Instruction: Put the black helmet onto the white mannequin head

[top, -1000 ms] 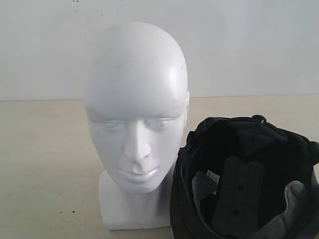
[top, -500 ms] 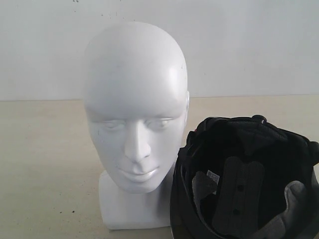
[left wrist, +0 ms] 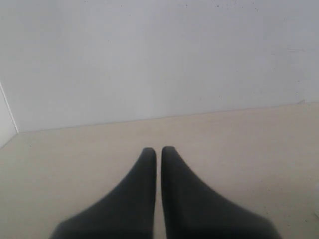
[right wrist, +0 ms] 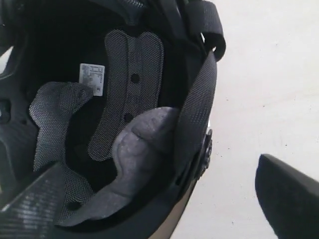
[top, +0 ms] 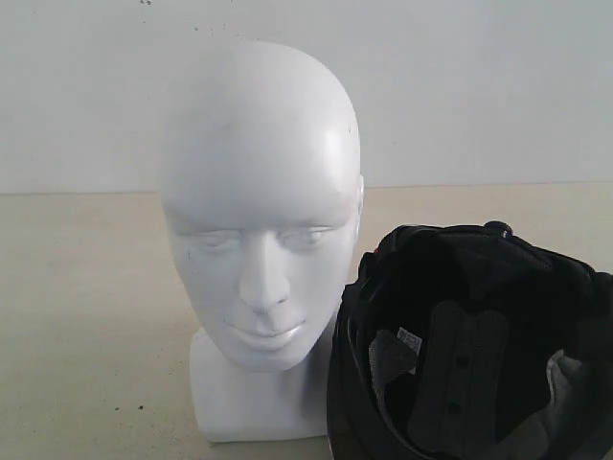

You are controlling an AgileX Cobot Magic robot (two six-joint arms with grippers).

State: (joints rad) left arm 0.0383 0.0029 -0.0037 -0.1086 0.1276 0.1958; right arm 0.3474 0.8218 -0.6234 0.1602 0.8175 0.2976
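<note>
Readable text: none | Only marking: small white label [right wrist: 92, 78] on the dark inner lining of the black helmet [right wrist: 144, 139], just beside its grey mesh centre pad [right wrist: 130, 89] | Label print: fine dark lines, too small to make out in any view

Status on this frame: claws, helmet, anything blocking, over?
Left claw shut, empty. Right claw open beside black helmet, no grip. Helmet lining-up beside white mannequin head; head bare. Nothing seen in the way.
</note>
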